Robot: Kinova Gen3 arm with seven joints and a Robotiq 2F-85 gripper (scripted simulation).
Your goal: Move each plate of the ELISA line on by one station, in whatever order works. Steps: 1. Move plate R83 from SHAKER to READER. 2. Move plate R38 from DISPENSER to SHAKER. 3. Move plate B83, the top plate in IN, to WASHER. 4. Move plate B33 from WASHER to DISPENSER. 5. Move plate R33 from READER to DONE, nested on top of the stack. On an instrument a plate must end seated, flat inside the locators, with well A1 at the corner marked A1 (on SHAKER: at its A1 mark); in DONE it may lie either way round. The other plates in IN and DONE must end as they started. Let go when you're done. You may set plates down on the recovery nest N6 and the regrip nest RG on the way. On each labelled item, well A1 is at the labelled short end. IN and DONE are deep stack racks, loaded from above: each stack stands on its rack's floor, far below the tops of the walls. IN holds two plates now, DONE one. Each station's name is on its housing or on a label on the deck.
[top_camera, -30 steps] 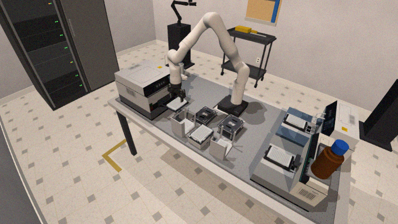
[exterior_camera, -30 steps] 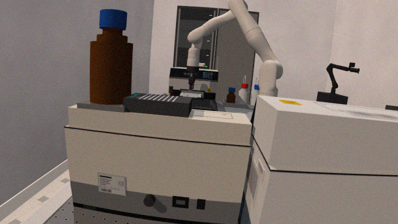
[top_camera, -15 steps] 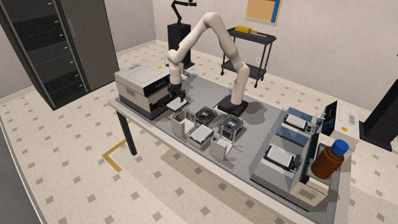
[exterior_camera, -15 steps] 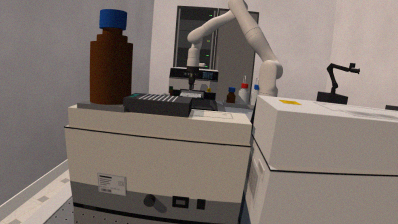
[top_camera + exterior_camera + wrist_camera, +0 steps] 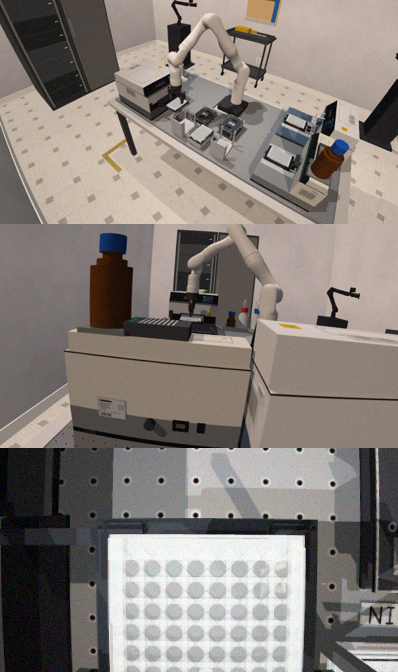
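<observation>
A white well plate lies flat in the black tray that sticks out of the big beige instrument at the table's left end. In the wrist view the plate fills the lower middle, inside the tray's black frame. My gripper hangs straight down just above this plate, open and empty; it also shows far off in the exterior view. My fingers are out of the wrist view. Other white plates sit on a small box and on two instruments at the right.
A deep rack stands close in front of the tray, its label partly visible in the wrist view. A second rack and two black nests stand mid-table. A brown bottle stands at the far right.
</observation>
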